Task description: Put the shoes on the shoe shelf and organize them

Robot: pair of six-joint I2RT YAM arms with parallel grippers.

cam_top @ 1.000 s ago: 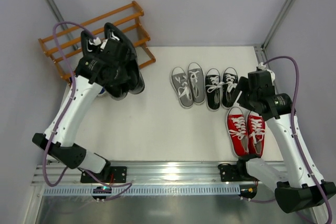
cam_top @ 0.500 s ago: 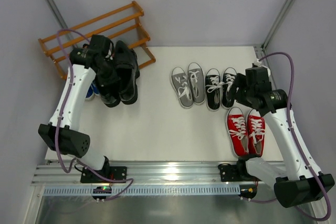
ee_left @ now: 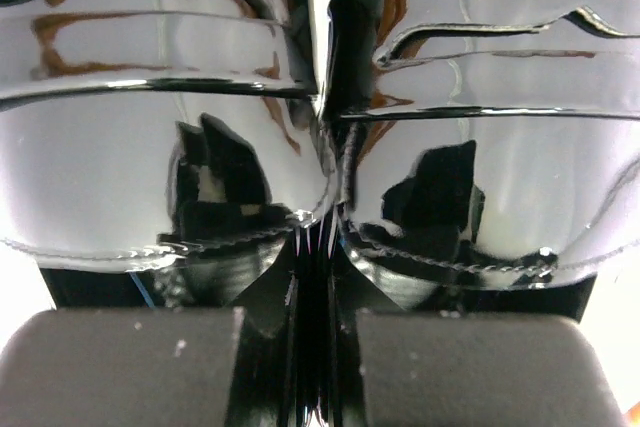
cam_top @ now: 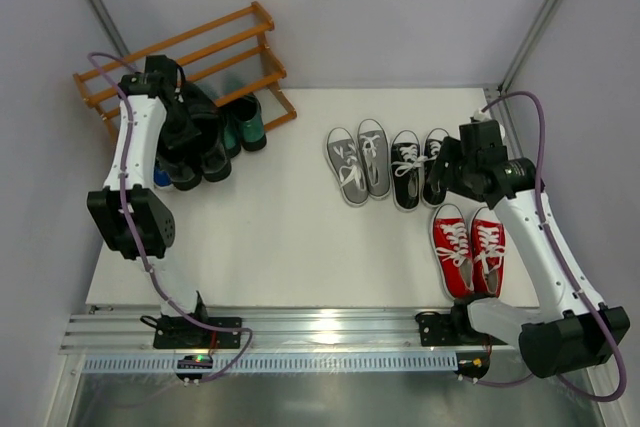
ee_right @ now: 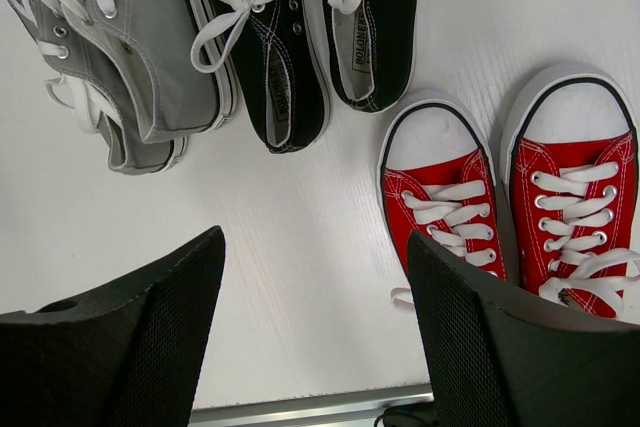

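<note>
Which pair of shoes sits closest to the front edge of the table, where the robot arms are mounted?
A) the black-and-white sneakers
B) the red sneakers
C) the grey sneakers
B: in the top view the red sneakers lie lowest, in front of the grey sneakers and the black-and-white sneakers.

I am operating in a lab test cell: plain enclosure walls (cam_top: pixel 400 7), white table (cam_top: pixel 300 247), aluminium mounting rail (cam_top: pixel 330 325).

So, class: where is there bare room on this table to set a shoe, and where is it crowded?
Bare: the middle of the table, between the black loafers and grey sneakers. Crowded: the shelf front and the right side's three pairs.
</note>
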